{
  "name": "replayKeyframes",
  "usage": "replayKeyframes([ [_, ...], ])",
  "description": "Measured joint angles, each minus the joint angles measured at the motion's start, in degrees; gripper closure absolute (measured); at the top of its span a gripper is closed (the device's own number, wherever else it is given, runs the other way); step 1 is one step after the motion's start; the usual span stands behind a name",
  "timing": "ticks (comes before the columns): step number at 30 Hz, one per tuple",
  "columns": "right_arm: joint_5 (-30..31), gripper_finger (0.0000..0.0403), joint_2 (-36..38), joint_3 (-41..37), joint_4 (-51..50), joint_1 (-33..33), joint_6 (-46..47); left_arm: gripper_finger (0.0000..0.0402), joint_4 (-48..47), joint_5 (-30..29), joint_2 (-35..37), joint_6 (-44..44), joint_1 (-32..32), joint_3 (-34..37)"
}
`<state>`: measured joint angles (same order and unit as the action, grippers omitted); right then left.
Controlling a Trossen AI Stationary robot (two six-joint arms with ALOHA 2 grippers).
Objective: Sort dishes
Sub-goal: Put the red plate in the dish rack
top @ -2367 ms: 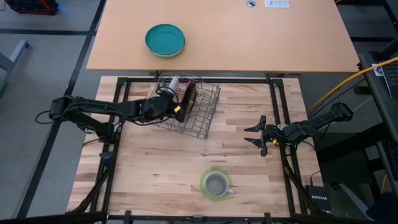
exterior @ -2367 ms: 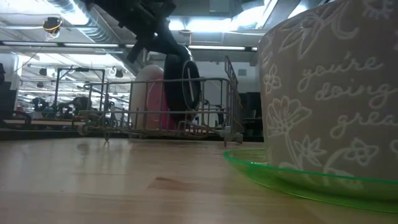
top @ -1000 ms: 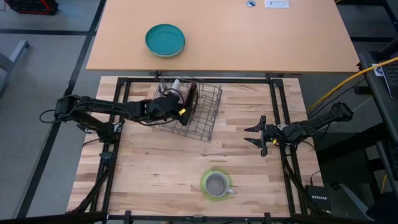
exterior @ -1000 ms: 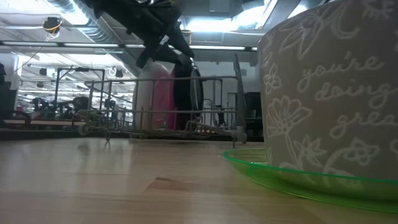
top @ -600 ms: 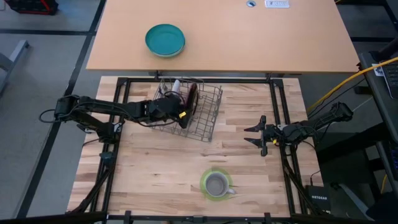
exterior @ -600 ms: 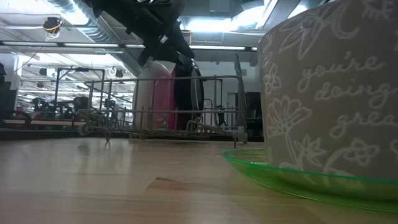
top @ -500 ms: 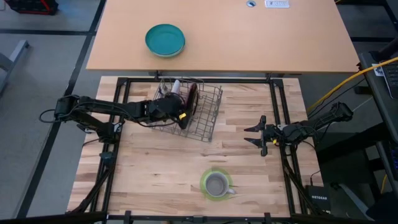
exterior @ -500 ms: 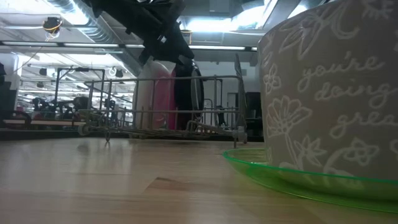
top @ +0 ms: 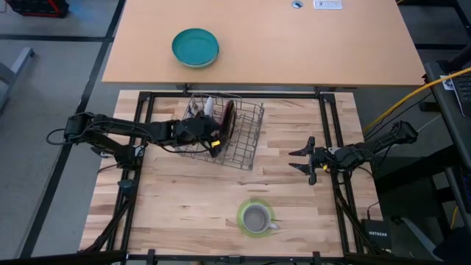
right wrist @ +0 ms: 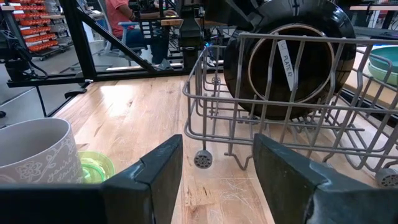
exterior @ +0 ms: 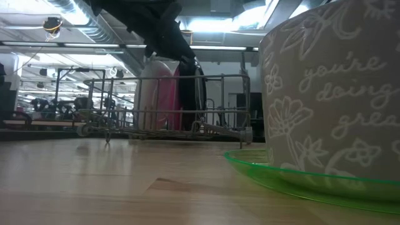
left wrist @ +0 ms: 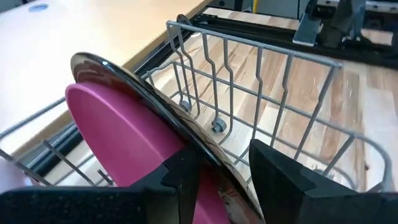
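A wire dish rack stands at the table's far middle. In it a round white plate, a magenta plate and a black plate stand on edge. My left gripper reaches into the rack from the left and is partly open around the black plate. A grey mug sits on a lime-green saucer near the front edge. My right gripper waits open at the table's right, its fingers pointing toward the rack. My left gripper has loosened on the black plate at its rim. One finger lies on the pink face and the other beside the black plate. The fingers come from the table's left, slanting down. The plate stands upright on edge in the rack.
A teal bowl sits on the separate table beyond the far edge. Black frame rails run along the table's sides. Bare wood lies between the rack and the mug.
My left gripper, now partly open around the black plate, has nudged it more upright in the rack. The rack's near right corner has slid a little toward the table's right edge. The right arm has kept still.
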<state>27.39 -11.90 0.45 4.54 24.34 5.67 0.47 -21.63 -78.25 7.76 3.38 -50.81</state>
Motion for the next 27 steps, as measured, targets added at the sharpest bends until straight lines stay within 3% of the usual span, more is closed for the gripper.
replayKeyframes([
  [11, -0.01, 0.0205, 0.0, 0.0, 0.0, 0.02, 0.02, 0.0274, -0.55, -0.63, 0.32, -7.69, 0.0, 0.0],
  [19, -1.18, 0.0205, -0.02, 0.0, 0.0, -0.01, 0.02, 0.0274, -7.71, -0.92, 4.46, -0.83, 0.0, -0.13],
  [27, -1.43, 0.0205, -0.02, 0.02, 0.0, -0.01, 0.04, 0.0274, -6.87, -0.99, 7.16, 4.62, 0.0, -0.11],
])
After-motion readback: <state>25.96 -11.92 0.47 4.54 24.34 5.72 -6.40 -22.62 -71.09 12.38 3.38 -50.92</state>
